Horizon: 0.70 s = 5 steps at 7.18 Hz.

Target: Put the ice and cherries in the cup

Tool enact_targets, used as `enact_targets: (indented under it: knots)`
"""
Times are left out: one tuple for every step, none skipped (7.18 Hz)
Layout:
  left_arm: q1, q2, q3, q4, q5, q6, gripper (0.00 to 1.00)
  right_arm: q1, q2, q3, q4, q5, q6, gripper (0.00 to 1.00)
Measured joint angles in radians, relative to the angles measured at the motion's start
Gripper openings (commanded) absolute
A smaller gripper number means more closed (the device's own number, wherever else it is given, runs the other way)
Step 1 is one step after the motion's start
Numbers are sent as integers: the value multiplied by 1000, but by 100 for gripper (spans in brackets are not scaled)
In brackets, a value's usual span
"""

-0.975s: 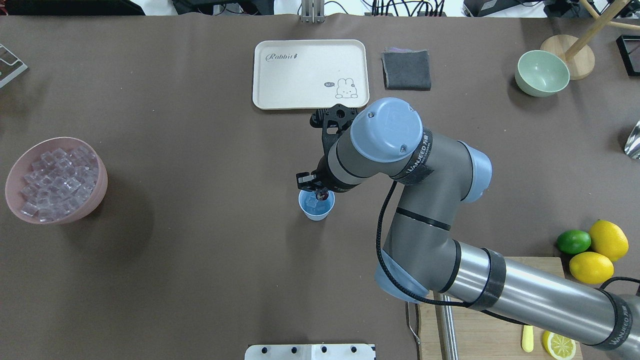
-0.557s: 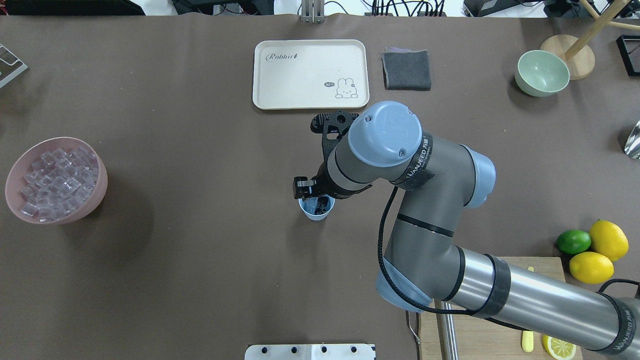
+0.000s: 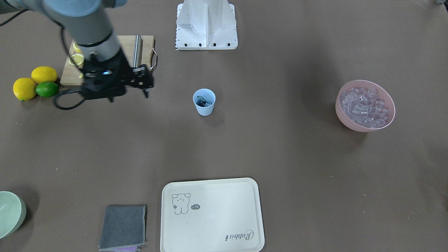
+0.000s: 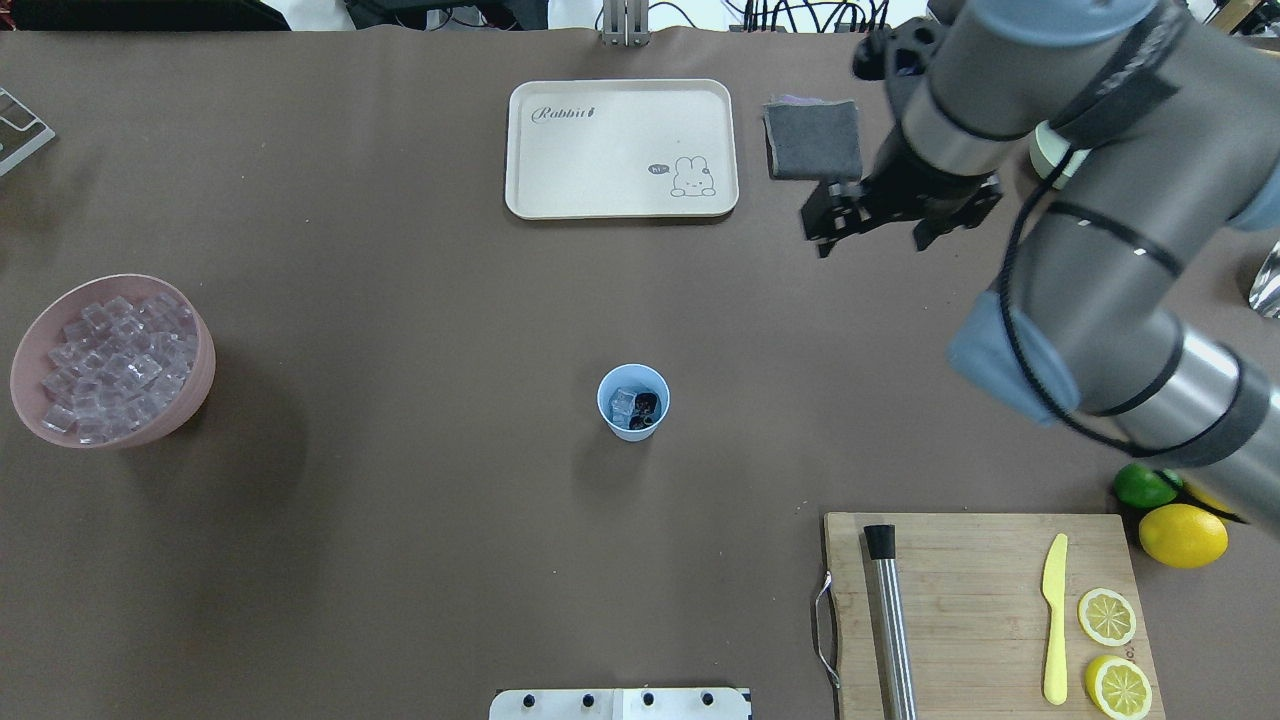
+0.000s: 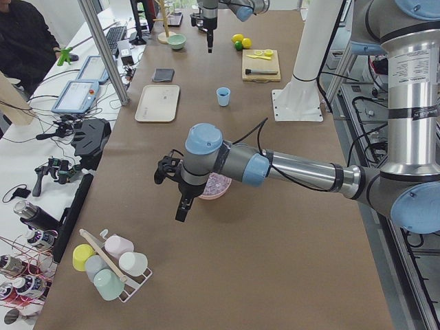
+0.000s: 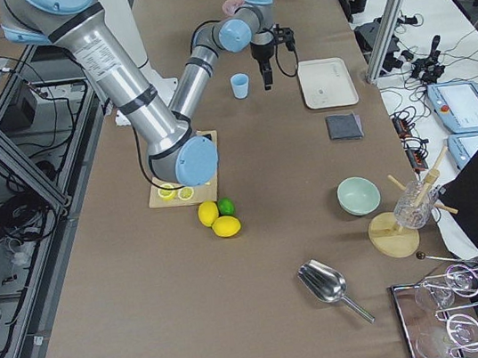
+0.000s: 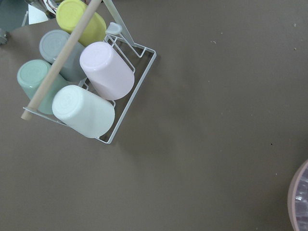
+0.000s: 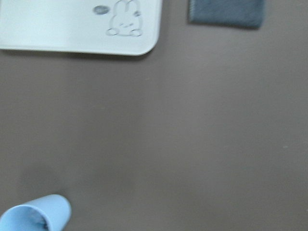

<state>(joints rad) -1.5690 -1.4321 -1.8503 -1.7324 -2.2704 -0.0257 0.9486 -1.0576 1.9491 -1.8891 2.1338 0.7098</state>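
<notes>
Right gripper [image 4: 868, 238]: hanging spread wide and empty above the table, just beside the grey cloth [image 4: 813, 140]. Left gripper [image 5: 181, 213]: hovering near the pink bowl [image 5: 223, 192], spread or pressed together impossible to tell. Well apart, mid-table: cup [image 4: 632, 430] standing upright, holding ice [image 4: 622, 402] and cherries [image 4: 648, 405].

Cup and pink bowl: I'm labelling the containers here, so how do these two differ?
The cup is small, light blue and tapered; the pink bowl is much larger, wide and rounded. The cup stands mid-table, the pink bowl toward the robot's left end. The cup holds a few ice cubes plus the cherries; the pink bowl is heaped with ice cubes alone. Both stand upright and open-topped, with ice inside.
</notes>
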Motion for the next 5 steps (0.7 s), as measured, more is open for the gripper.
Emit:
enact_targets:
  knots:
    - [-9, 29, 4, -2, -23, 0, 98, 136, -86, -8, -16, 45, -185, 100]
    - [-19, 49, 7, -2, -34, -1, 98, 243, -153, -29, -25, 75, -349, 100]
    - [-25, 58, 14, -2, -37, -4, 98, 317, -212, -42, -38, 113, -460, 100]
    - [-34, 62, 27, -3, -37, -5, 98, 370, -265, -48, -45, 162, -525, 100]
    - [-51, 62, 37, -2, -36, -6, 98, 420, -323, -58, -37, 196, -597, 100]
